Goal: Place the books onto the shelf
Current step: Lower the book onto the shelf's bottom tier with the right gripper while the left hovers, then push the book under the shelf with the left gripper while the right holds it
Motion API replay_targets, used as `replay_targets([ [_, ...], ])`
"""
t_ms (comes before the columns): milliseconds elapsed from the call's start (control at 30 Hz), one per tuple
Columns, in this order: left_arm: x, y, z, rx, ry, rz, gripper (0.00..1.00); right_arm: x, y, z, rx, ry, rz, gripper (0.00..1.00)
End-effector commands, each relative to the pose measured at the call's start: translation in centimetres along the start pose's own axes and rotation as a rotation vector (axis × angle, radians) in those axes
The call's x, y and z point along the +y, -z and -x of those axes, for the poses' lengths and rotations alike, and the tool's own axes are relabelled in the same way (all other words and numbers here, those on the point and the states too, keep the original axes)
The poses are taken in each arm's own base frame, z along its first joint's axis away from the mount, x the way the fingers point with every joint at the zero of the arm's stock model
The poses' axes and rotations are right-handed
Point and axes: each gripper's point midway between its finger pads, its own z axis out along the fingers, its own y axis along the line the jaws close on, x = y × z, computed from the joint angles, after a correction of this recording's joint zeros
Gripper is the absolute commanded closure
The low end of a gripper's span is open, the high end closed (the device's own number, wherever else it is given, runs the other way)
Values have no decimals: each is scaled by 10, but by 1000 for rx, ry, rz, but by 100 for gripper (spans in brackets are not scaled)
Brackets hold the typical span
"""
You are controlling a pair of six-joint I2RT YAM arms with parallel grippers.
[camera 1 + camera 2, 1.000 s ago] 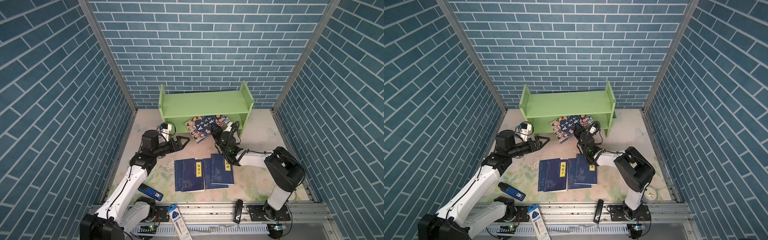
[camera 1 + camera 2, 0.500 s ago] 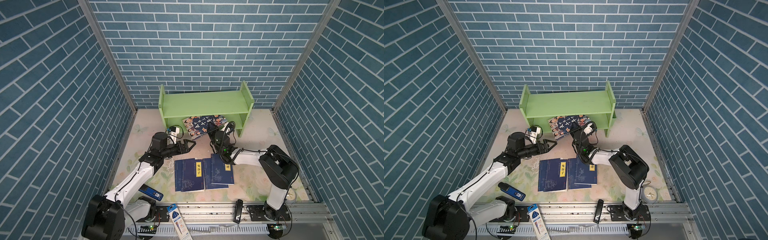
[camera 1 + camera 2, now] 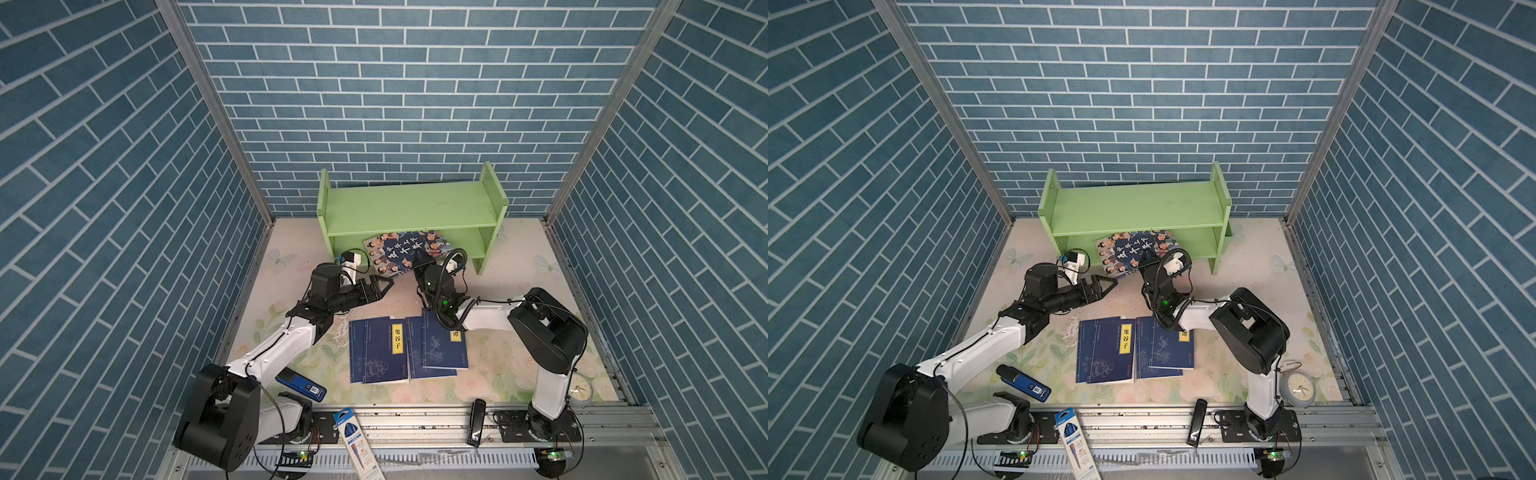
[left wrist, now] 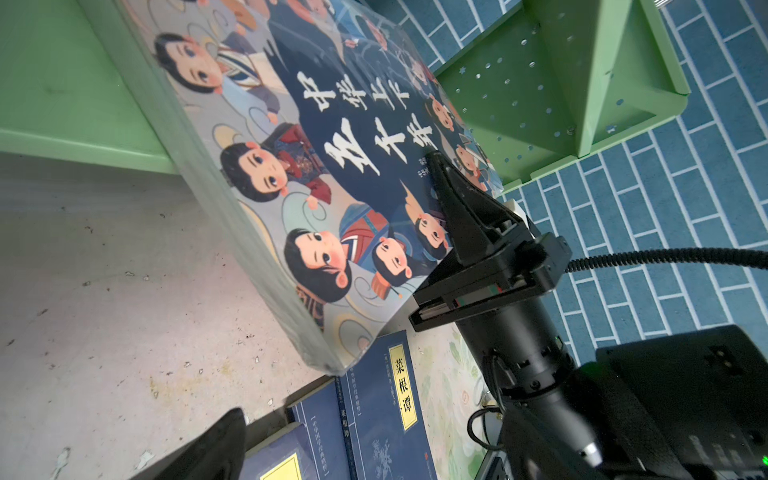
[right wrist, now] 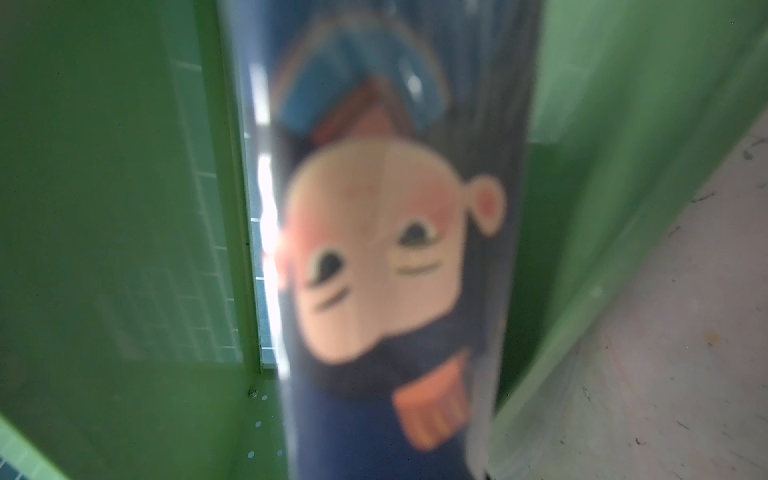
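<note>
Both top views showed the cartoon-faced book (image 3: 405,249) tilted, its far part inside the lower tier of the light green shelf (image 3: 411,208) and its near part sticking out over the table (image 3: 291,266). The right gripper (image 3: 420,265) pinched the book's near edge; the left wrist view showed one finger (image 4: 453,199) flat on the cover. The left gripper (image 3: 384,287) hovered just beside the book's corner, spread wide and empty. Four navy books (image 3: 380,351) lay flat and overlapping, nearer the arms' bases.
</note>
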Motion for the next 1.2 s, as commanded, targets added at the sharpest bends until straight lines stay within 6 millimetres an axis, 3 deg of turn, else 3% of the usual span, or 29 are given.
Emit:
replay_targets([
  [0,-7,-2,11,-34,-13,-13,4,78,2,9,-31,-235,246,93],
  [333,1,-14,16,-36,19,6,16,70,8,7,-3,-264,243,82],
  [433,1,-14,20,-51,27,6,24,67,11,6,11,-270,245,78],
  [733,-4,-13,35,-97,33,20,33,61,13,2,43,-280,239,57],
  [933,-6,-11,40,-113,36,31,35,56,11,-4,68,-302,231,55],
  [1033,4,-5,38,-120,38,99,36,52,10,-7,82,-294,216,55],
  [1167,8,0,39,-131,23,127,36,48,11,-13,109,-287,190,65],
])
